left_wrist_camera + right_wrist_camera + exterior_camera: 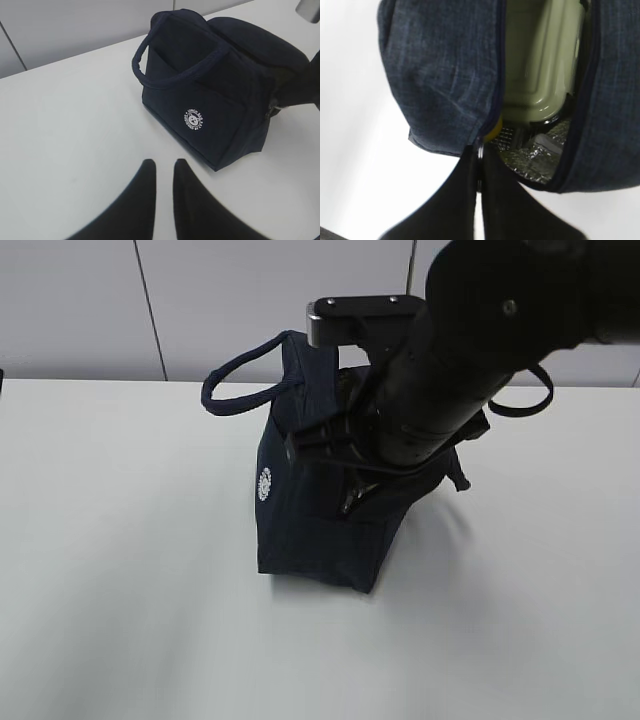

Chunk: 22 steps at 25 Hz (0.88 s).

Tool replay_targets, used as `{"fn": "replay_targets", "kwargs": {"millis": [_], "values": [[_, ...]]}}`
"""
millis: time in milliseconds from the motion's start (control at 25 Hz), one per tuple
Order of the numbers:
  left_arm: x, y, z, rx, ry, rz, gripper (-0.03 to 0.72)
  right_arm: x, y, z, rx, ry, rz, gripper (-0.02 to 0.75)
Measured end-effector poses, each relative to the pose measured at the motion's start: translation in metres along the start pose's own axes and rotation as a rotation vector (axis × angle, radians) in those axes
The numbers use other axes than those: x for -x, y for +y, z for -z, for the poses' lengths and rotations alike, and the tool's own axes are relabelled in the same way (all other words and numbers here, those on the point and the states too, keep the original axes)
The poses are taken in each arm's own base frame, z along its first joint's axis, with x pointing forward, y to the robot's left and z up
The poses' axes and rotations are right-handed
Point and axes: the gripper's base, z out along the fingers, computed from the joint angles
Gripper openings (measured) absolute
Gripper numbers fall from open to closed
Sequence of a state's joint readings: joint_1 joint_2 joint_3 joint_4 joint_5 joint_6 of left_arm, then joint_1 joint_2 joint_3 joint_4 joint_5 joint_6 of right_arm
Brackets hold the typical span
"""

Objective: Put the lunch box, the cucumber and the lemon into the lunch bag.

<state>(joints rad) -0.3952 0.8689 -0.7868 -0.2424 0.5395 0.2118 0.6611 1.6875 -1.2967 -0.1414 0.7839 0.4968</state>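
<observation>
The dark navy lunch bag [310, 525] stands on the white table with its white round logo [194, 120] facing my left side. My right arm reaches down over its top. The right gripper [480, 151] is shut on the zipper's metal ring pull [480, 152] at the end of the partly open top. Through the opening I see the lunch box [540, 65] with its sage-green lid, and a sliver of the yellow lemon [494, 131] beside it. The cucumber is hidden. My left gripper [164, 165] hovers high over the table to the left of the bag, slightly open and holding nothing.
The white table [120, 570] spreads to the left of and in front of the bag. A grey panelled wall [200, 300] runs behind it. One loop handle [235, 380] sticks out to the left. Silver foil lining [535, 155] shows inside the bag.
</observation>
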Motion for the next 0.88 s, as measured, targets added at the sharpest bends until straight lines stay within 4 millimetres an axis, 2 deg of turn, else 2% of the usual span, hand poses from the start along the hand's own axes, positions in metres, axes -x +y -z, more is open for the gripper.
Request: {"fn": "replay_targets", "kwargs": {"millis": [480, 880], "values": [[-0.001, 0.001, -0.006, 0.000, 0.023, 0.003, 0.058, 0.027, 0.000, 0.026, -0.055, -0.091, 0.052, 0.000], [-0.001, 0.001, -0.006, 0.000, 0.023, 0.003, 0.058, 0.026, -0.003, 0.028, -0.094, -0.063, 0.063, 0.000]]}}
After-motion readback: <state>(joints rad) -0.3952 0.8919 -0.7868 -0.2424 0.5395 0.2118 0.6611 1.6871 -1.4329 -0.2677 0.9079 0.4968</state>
